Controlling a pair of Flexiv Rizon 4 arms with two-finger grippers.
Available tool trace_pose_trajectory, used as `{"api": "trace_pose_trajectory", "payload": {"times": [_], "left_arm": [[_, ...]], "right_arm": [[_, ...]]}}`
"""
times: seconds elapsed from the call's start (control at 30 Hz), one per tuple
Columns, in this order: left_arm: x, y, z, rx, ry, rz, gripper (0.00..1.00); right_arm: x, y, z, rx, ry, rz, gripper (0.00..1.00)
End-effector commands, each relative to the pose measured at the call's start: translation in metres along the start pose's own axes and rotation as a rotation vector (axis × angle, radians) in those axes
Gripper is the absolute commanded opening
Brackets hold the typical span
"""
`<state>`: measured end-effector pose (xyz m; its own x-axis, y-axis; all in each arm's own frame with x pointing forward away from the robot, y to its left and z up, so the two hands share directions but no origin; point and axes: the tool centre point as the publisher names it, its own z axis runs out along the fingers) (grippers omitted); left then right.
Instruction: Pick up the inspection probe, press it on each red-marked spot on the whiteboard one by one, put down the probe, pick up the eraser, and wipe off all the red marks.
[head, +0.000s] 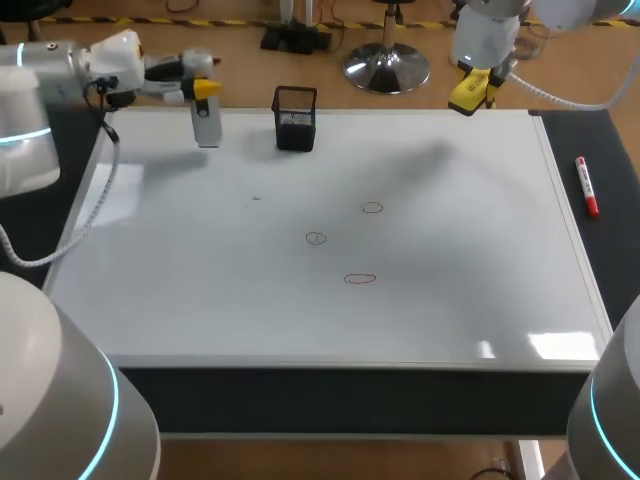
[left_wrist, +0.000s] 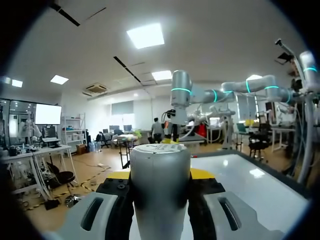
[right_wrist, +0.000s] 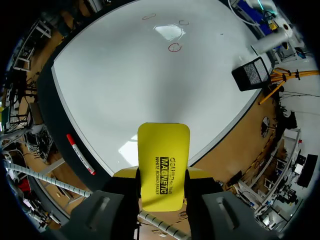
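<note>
The left gripper (head: 206, 92) was clenched on the inspection probe (head: 206, 128), a grey cylinder held upright by its sides. It was just beside the black mesh holder (head: 295, 118), on the left arm's side of it. The probe's foot was held clear of the whiteboard (head: 200, 300). The right gripper (head: 472, 92) hung well apart from the holder on its other side, grasping the yellow eraser (right_wrist: 163, 165) flat between its fingers. Three red rings lay nearer the robot than the holder, none of them wiped: the first (head: 372, 208) closest to the holder, a second (head: 316, 238) further from it, and the third (head: 360, 279) furthest. A red marker (head: 587, 187) lay far off, past the right gripper from the holder.

With the eraser in hand and the probe well away from the rings, the left gripper was holding the probe up in the air. Done well, setting it down meant lowering it straight and upright until its foot bore weight, and only then loosening the fingers. The gripper should then draw back away from the holder, so that neither finger clipped the probe or tipped the holder. The probe was best left on the holder's far side from the rings, out of the eraser's path
</note>
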<state>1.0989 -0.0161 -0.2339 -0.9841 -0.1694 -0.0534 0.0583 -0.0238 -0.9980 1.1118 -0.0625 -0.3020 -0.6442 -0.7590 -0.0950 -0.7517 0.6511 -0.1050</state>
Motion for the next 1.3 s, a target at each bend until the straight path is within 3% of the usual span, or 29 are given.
{"api": "trace_pose_trajectory", "payload": {"times": [0.03,0.3,0.97,1.17,1.3], "left_arm": [[-0.017,0.007,-0.006,0.013,-0.016,-0.011,0.00],[-0.037,0.009,-0.019,0.027,-0.061,-0.022,0.00],[-0.039,0.008,-0.022,0.032,-0.069,-0.040,0.00],[-0.039,0.008,-0.022,0.032,-0.069,-0.040,0.00],[-0.039,0.008,-0.022,0.032,-0.069,-0.040,0.00]], "right_arm": [[0.000,-0.001,-0.001,0.000,0.005,-0.002,0.00],[0.000,-0.001,-0.001,0.000,0.005,-0.002,0.00],[0.000,-0.001,-0.001,0.000,0.005,-0.002,0.00],[-0.017,0.034,-0.006,0.007,-0.016,-0.101,0.00],[-0.031,0.071,-0.009,-0.006,-0.028,-0.157,0.00]]}}
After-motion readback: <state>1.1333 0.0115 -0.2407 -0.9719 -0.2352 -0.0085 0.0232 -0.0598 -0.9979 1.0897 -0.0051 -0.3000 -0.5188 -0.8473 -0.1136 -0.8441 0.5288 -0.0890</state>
